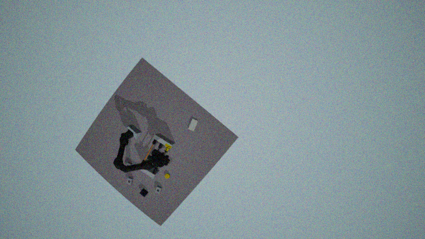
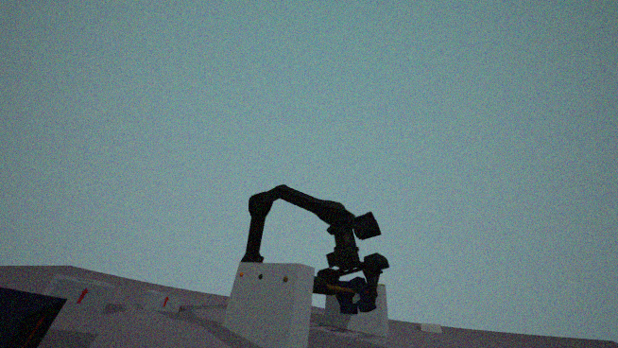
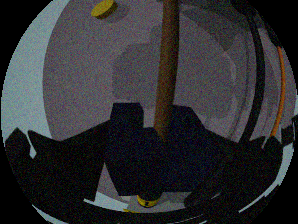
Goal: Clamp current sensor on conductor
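Observation:
The dark blue current sensor is round the brown conductor in the wrist view. Its two halves stand on either side of the conductor, with a notch between them. A gap also shows between its lower parts in the exterior view. My gripper is shut on the sensor, one finger on each side. Whether the sensor is latched cannot be told, and its arrow is hidden. A yellow marker shows beyond the sensor; its lettering is too small to read.
White end supports carry the conductors. A black conductor and an orange conductor run alongside. A yellow disc, a pale block and a dark block stand apart.

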### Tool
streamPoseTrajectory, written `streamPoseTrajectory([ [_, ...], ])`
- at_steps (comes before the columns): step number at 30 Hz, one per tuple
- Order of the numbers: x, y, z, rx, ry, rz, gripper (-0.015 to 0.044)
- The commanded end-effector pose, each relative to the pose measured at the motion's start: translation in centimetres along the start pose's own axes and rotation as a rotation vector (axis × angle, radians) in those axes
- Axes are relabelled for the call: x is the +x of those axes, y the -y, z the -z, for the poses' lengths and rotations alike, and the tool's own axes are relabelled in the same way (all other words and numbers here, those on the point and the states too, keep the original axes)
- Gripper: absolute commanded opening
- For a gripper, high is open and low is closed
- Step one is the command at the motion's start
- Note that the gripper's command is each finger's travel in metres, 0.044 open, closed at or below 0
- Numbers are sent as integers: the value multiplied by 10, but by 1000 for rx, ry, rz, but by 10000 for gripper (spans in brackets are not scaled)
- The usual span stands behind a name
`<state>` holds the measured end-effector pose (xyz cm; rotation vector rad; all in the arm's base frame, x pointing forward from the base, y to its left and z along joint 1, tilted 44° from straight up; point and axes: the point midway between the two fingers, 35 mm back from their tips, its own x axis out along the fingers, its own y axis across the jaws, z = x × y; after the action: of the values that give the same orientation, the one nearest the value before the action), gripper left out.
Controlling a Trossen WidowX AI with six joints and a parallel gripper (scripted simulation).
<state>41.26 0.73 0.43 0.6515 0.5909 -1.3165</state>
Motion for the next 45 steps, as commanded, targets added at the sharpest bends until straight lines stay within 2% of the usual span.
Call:
streamPoseTrajectory([
  [1,-11,-3,1,-7,-2,-26,0],
  [35,-11,-3,1,-7,-2,-26,0],
  [36,0,0,0,0,0,0,0],
  [45,0,0,0,0,0,0,0],
])
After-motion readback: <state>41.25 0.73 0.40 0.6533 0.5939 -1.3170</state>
